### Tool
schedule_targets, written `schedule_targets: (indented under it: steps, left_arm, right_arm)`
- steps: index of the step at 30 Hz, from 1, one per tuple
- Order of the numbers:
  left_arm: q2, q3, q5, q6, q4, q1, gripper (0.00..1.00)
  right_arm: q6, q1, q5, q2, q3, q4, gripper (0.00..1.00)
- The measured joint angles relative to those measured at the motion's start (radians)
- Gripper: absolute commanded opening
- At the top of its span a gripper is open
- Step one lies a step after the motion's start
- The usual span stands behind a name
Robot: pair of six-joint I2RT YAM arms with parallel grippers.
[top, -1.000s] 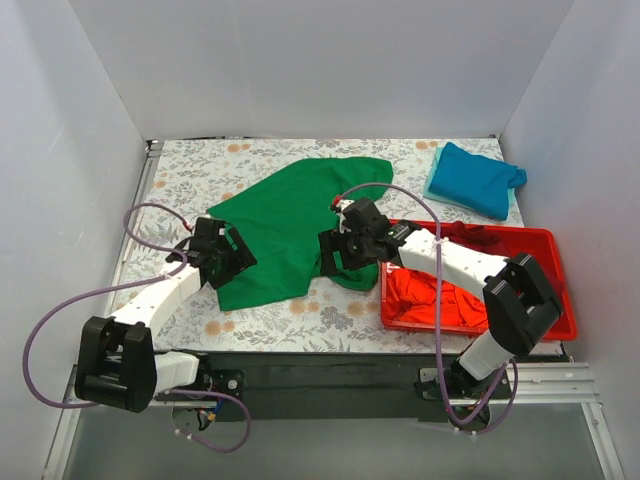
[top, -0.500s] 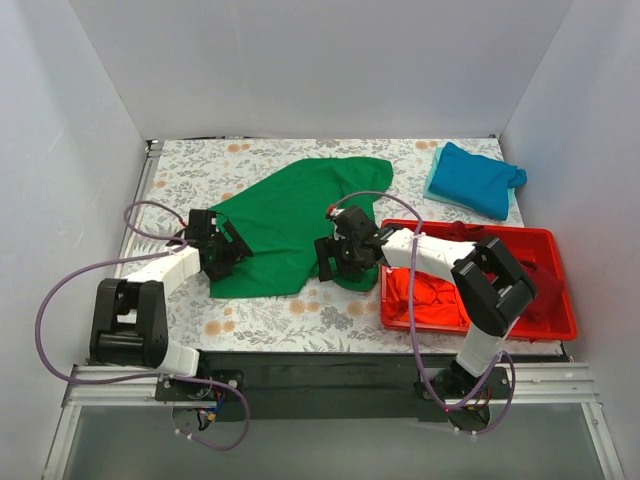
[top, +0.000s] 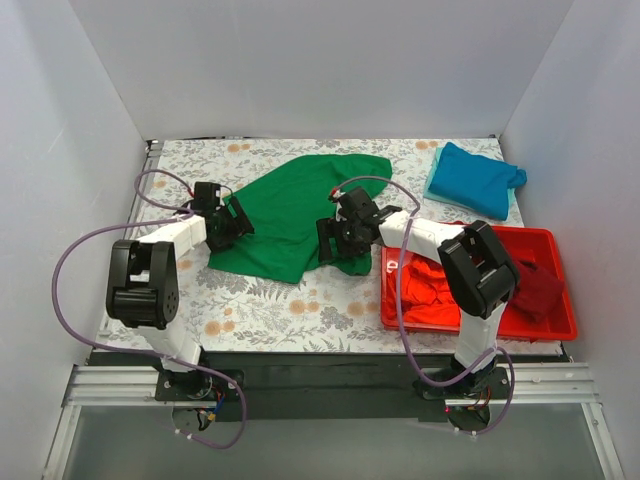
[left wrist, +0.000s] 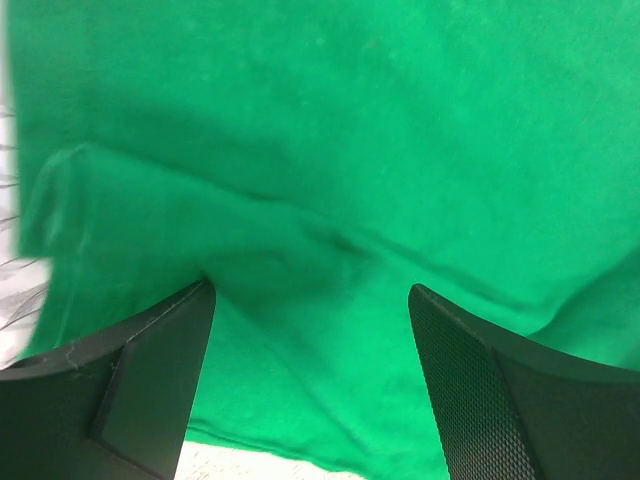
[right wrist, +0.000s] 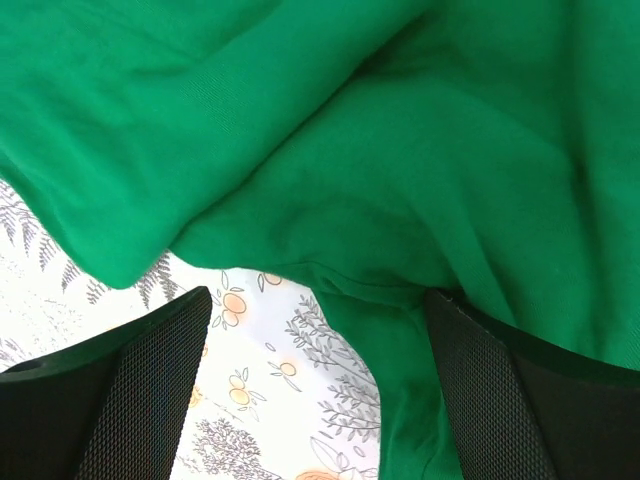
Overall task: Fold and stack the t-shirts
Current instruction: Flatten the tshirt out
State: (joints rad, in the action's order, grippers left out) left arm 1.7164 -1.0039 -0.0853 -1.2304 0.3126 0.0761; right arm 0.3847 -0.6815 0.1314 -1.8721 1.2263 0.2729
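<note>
The bright green t-shirt [top: 300, 200] lies crumpled across the middle of the floral tablecloth [top: 260, 310]. My left gripper [top: 226, 221] stands open at its left edge. In the left wrist view green cloth [left wrist: 330, 150] fills the frame and lies beneath the spread fingers [left wrist: 150, 385], not pinched. My right gripper [top: 338, 242] is open over the shirt's near right corner. A green flap [right wrist: 400, 330] lies against its right finger [right wrist: 510, 400]. The teal t-shirt [top: 477, 180] sits folded at the back right. The orange-red t-shirt [top: 425, 290] and the maroon t-shirt [top: 535, 285] lie in the red tray [top: 540, 333].
The red tray stands at the near right, right beside my right arm. White walls close in the table on the left, back and right. Bare tablecloth [right wrist: 250, 400] shows under the right gripper and along the near edge.
Both arms have swung toward the back of the table. The left gripper moved up along the green shirt's left edge, and the shirt's near hem has drawn back and bunched.
</note>
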Motion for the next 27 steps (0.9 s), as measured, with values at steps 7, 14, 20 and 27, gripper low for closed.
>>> schedule_targets:
  steps: [7, 14, 20, 27]
  left_arm:
    - [-0.230, 0.104, 0.142, 0.014, 0.050, -0.001, 0.77]
    - [-0.434, 0.244, 0.298, -0.035, 0.092, -0.003, 0.64]
    - [-0.290, 0.244, 0.340, -0.053, 0.111, -0.028, 0.47]
    - [-0.265, 0.244, 0.358, -0.053, 0.124, -0.048, 0.47]
  right_arm:
    - [-0.028, 0.015, 0.062, 0.039, 0.005, -0.006, 0.92]
    - [-0.021, 0.013, 0.110, 0.253, -0.075, -0.016, 0.92]
    - [0.003, 0.013, 0.124, 0.409, -0.158, -0.021, 0.93]
    - [0.013, 0.013, 0.118, 0.536, -0.220, -0.019, 0.93]
